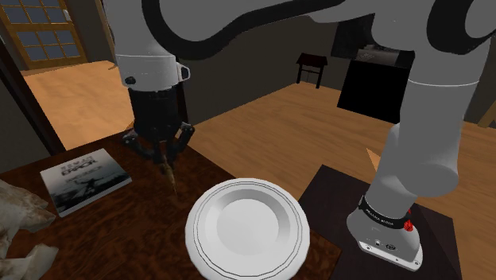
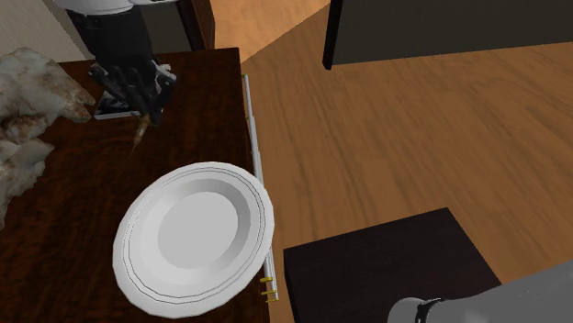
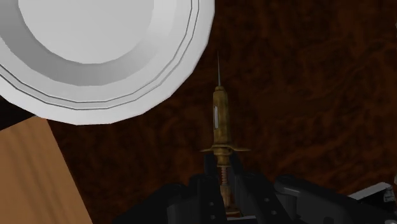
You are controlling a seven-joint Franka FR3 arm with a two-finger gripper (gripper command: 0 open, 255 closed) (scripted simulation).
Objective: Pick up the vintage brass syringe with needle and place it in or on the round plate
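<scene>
Dark wood surface (image 1: 119, 231), plank floor (image 1: 318, 119) behind, paned door (image 1: 48, 32) at 10 o'clock in the shoulder view. Tool (image 1: 163, 151) hangs over the surface, clenched on the brass syringe (image 1: 168, 173), which dangles needle-down, clear of the wood as far as I can judge. Round white plate (image 1: 246, 231) is near, at 4 o'clock of the tool. Book (image 1: 83, 179) at 8 o'clock.

Second exterior view: tool (image 2: 138, 92) with the syringe (image 2: 140, 136) tip just below it. Plate (image 2: 196, 229) at 5 o'clock, sitting right at the surface's edge. Crumpled white lump (image 2: 28, 83) at 9 o'clock of the tool.

Wrist view: the fingers clasp only the thin plunger end. Barrel and needle of the syringe (image 3: 221, 124) stick out ahead of the tool (image 3: 226, 191), with the plate (image 3: 184, 70) rim just beside the needle tip.

Risks:
- The narrow hold on the plunger could let the barrel swing or slip during the carry.
- A low traverse would catch the needle on the raised rim.
- Released needle-first, it may tip, roll off the plate and go over the edge.
</scene>
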